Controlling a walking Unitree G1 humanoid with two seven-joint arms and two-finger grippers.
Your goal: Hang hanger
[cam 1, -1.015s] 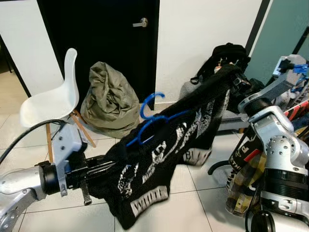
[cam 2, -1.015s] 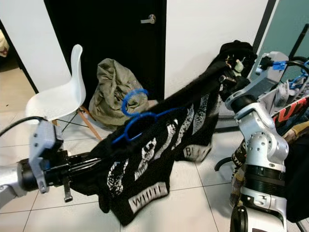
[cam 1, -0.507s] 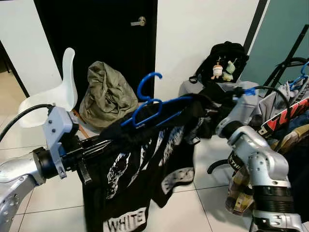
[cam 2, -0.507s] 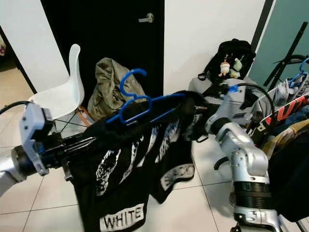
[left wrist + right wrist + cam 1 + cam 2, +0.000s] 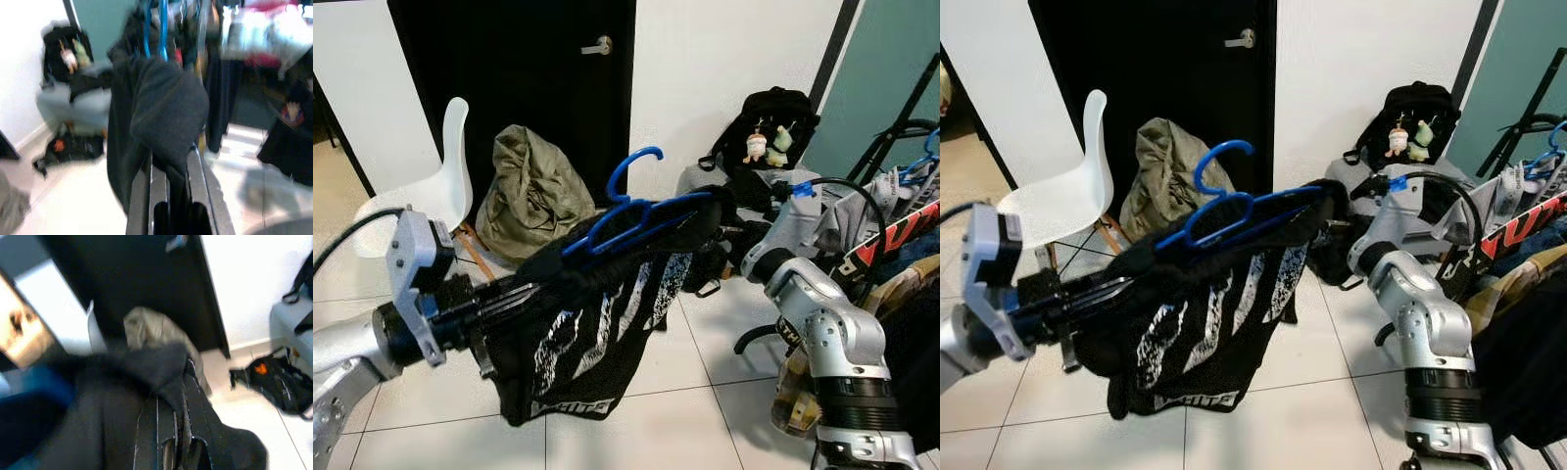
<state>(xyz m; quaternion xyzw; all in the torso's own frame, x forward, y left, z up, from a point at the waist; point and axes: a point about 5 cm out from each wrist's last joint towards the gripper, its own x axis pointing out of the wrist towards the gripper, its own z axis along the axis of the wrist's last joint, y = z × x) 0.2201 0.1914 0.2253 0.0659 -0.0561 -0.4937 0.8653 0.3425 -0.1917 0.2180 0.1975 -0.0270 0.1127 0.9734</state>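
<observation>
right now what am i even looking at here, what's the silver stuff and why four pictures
The silver parts are a humanoid robot's two arms. Two pictures come from cameras in its head, looking down and forward; the other two come from a camera on each wrist, looking along that gripper's black fingers. The left gripper and right gripper each pinch one end of a black printed shirt, which hangs on a blue hanger. On the tiled floor behind stand a white chair, an olive bag and a black backpack.
</observation>
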